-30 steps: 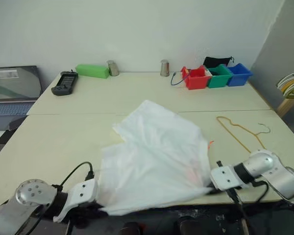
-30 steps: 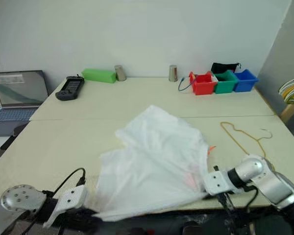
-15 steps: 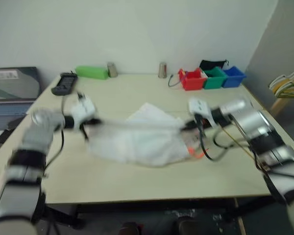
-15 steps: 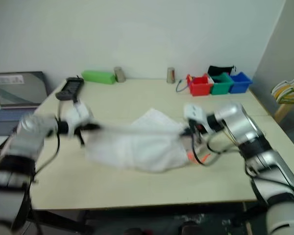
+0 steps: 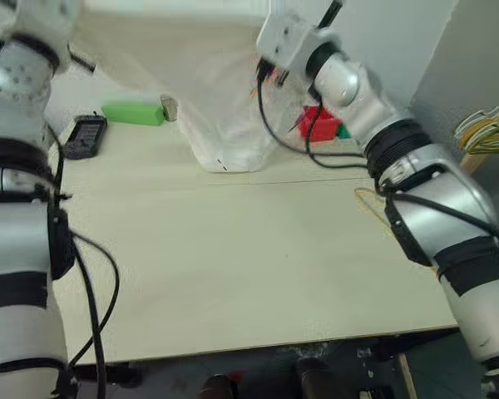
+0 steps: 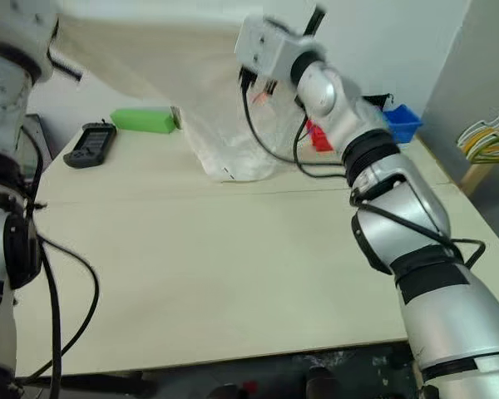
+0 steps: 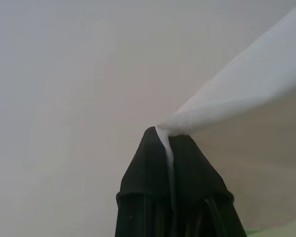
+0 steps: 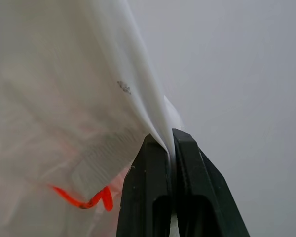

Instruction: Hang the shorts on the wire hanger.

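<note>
The shorts (image 5: 208, 91) hung stretched across the top of the frame, each end pinched by fingers pressed together: left gripper (image 7: 166, 140), right gripper (image 8: 167, 140). The wire hanger (image 5: 368, 199), probably the thin line at the right, lay on the table (image 5: 233, 266) below the right arm, the nearer one.

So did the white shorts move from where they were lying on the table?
Yes. The shorts went up off the table; both grippers hold them stretched high, hanging above the green box.
</note>
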`<state>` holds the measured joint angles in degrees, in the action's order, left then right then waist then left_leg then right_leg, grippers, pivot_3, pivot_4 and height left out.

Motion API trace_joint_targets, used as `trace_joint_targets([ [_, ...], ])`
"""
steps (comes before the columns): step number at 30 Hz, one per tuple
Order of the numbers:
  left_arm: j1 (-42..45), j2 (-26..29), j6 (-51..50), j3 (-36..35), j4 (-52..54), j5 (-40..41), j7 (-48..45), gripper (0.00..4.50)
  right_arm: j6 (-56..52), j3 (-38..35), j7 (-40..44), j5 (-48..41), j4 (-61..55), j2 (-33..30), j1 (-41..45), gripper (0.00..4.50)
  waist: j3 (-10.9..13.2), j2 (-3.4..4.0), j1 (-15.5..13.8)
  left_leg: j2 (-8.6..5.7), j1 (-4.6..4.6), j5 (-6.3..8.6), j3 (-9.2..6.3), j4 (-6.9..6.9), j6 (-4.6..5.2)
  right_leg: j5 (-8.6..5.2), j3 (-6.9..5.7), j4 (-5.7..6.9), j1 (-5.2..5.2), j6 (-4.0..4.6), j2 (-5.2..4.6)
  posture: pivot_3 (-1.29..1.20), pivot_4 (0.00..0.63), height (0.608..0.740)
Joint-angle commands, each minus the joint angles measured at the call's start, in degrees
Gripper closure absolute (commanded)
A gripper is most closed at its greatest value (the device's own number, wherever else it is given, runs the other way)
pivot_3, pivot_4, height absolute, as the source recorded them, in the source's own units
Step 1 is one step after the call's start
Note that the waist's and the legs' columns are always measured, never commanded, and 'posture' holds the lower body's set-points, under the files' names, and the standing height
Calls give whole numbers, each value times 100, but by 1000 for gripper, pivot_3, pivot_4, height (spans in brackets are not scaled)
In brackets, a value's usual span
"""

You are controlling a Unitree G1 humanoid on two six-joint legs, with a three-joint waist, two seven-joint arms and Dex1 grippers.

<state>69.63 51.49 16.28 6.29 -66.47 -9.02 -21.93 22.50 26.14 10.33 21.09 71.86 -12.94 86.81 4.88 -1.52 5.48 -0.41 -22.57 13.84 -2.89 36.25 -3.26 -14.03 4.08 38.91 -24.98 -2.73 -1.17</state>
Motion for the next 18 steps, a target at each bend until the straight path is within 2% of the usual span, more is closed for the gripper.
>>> trace_joint_targets([
  [1,-2263,416,-893,-175,1371,623,-1861,4460,135,162,1839,20,31,-173,-1247,4500,-30,-3,23,6,57,1,-4,-4,1,-3,-2,1,61,2,8,96,1,740],
  [3,-3986,658,-1165,-180,3109,1070,-2733,4460,147,344,2670,111,-291,-377,-1904,4500,-34,-11,35,7,92,0,-21,-2,5,-4,-9,8,98,7,12,109,3,740],
  [6,-5870,944,-1864,-470,5194,1652,-3386,4460,-38,519,3926,112,-1158,-852,-2723,4500,-32,-13,-65,13,44,-1,-52,47,3,7,-27,15,77,23,12,112,6,740],
  [8,-6531,1029,-2209,-619,5951,1794,-3458,4460,-258,564,4509,101,-1883,-1165,-3163,4500,-30,2,-168,38,12,0,-106,77,3,8,-57,16,76,26,0,110,6,740],
  [9,-6745,1066,-2341,-658,6206,1820,-3458,4460,-415,561,4733,71,-2221,-1297,-3346,4500,-32,5,-243,8,31,-2,-102,73,7,8,-52,13,93,25,2,106,5,740],
  [11,-7094,1115,-2566,-678,6646,1846,-3511,4460,-792,528,5293,-75,-3188,-1630,-3833,4500,-35,2,-321,14,125,-5,-95,69,12,-22,-72,4,185,17,17,102,5,740],
  [14,-7410,1169,-2841,-650,7172,1935,-3706,4460,-1447,419,6186,-450,-4834,-2195,-4596,4500,-34,8,-410,23,272,-4,-91,50,12,-84,-68,4,316,113,20,90,6,740],
  [18,-8216,1548,-3211,-791,8315,2429,-4455,4460,-2126,299,7108,-1004,-6697,-3011,-5403,4500,-42,0,-454,30,270,-4,-76,53,11,-89,-61,3,324,114,16,75,8,740],
])
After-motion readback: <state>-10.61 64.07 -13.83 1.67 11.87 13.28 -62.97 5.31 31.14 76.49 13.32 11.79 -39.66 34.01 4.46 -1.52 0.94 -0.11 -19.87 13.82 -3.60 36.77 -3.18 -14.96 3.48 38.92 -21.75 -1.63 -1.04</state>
